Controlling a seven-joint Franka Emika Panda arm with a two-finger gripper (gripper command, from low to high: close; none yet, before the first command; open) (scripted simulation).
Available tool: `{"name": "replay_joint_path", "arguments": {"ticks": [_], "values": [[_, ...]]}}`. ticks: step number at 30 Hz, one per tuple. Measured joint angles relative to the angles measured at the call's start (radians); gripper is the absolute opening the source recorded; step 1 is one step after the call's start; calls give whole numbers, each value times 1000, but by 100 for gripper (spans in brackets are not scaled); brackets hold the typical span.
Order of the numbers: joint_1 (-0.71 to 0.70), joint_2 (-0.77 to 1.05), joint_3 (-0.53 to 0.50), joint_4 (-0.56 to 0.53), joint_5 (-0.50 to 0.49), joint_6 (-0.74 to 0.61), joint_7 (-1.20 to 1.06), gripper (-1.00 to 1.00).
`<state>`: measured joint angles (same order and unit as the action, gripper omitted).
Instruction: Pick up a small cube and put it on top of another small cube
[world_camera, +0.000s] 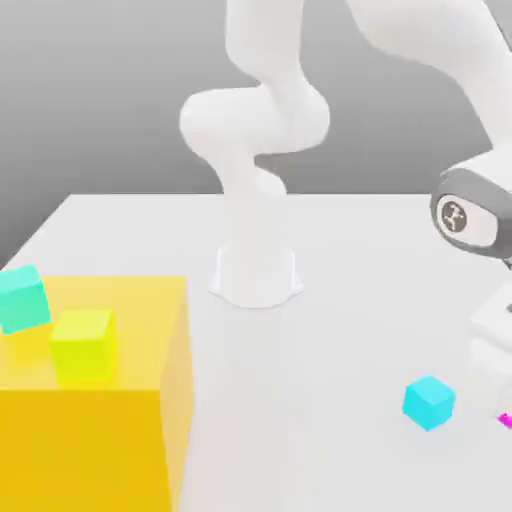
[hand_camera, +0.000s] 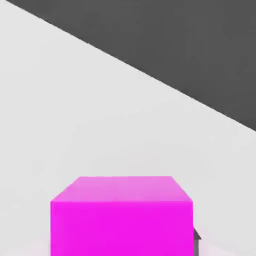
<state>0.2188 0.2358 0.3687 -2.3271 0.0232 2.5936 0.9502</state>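
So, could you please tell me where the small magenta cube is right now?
The small magenta cube sits close up in the hand view; in the exterior view it peeks in at the right edge, just right of the cyan cube on the white table.

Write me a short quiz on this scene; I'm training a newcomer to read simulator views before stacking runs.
1. True or false: the magenta cube lies on top of the big yellow block.
2. Multiple choice: in the exterior view, the small cyan cube on the table lies A) toward the view's right, near the arm's hand end, B) behind the robot base, C) on the yellow block.
3. Fill in: the cube nearest the hand camera is coloured ____.

Key: 1 false; it shows as a sliver at the exterior view's right edge, far from the block. 2 A. 3 magenta.
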Motion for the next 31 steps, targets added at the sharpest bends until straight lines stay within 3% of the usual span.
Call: {"name": "replay_joint_path", "arguments": {"ticks": [7,14,28,29,31], "values": [[20,-161,15,-170,82,22,227,-100],[21,-251,21,-332,5,59,551,-100],[43,-58,-49,-331,-206,234,726,-100],[50,-43,-59,-331,-222,247,737,100],[50,-43,-59,-331,-222,247,737,100]]}}
